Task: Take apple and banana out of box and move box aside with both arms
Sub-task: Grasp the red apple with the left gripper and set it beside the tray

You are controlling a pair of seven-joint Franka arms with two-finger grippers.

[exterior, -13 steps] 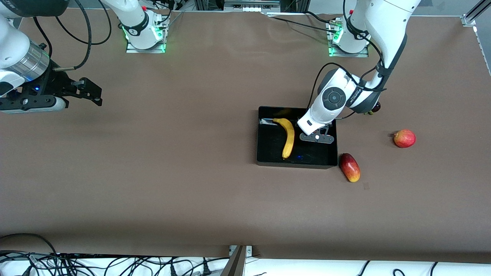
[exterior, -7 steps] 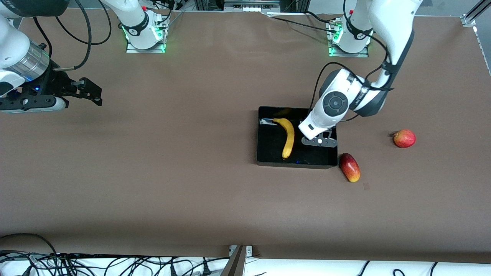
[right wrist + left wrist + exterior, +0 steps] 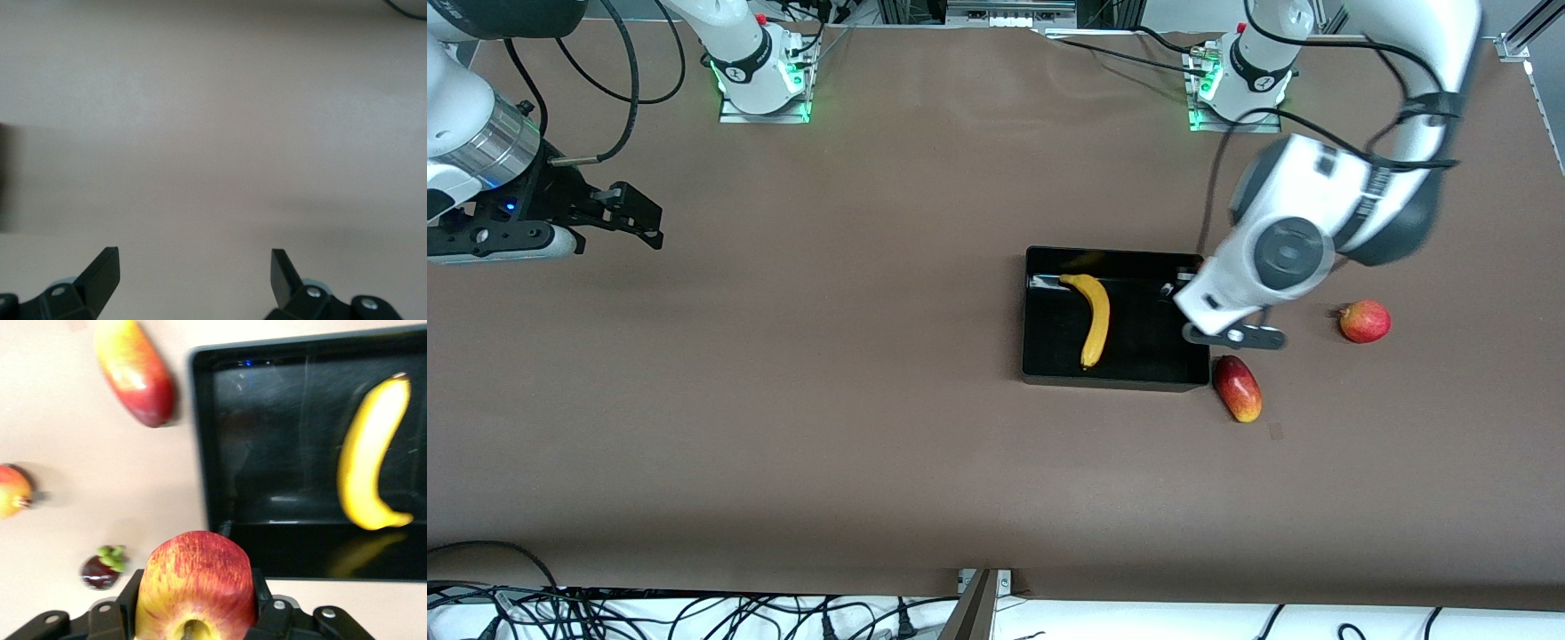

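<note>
My left gripper [image 3: 1232, 336] is shut on a red apple with yellow patches [image 3: 195, 573], which fills the space between its fingers in the left wrist view [image 3: 195, 603]. In the front view the hand hides the apple. The gripper hangs over the black tray's [image 3: 1147, 331] wall at the left arm's end. The yellow banana [image 3: 1096, 318] lies in the tray, also in the left wrist view [image 3: 368, 463]. My right gripper [image 3: 636, 218] is open and empty over bare table at the right arm's end, and that arm waits [image 3: 193, 267].
A long red-yellow fruit [image 3: 1237, 388] lies on the table by the tray's nearer corner. A second round red-yellow fruit [image 3: 1364, 321] lies toward the left arm's end. A small dark fruit with a green cap [image 3: 101, 565] shows in the left wrist view.
My left gripper has moved from over the tray's inside toward the left arm's end, out to the tray's wall. The banana, tray and right arm have not moved.
</note>
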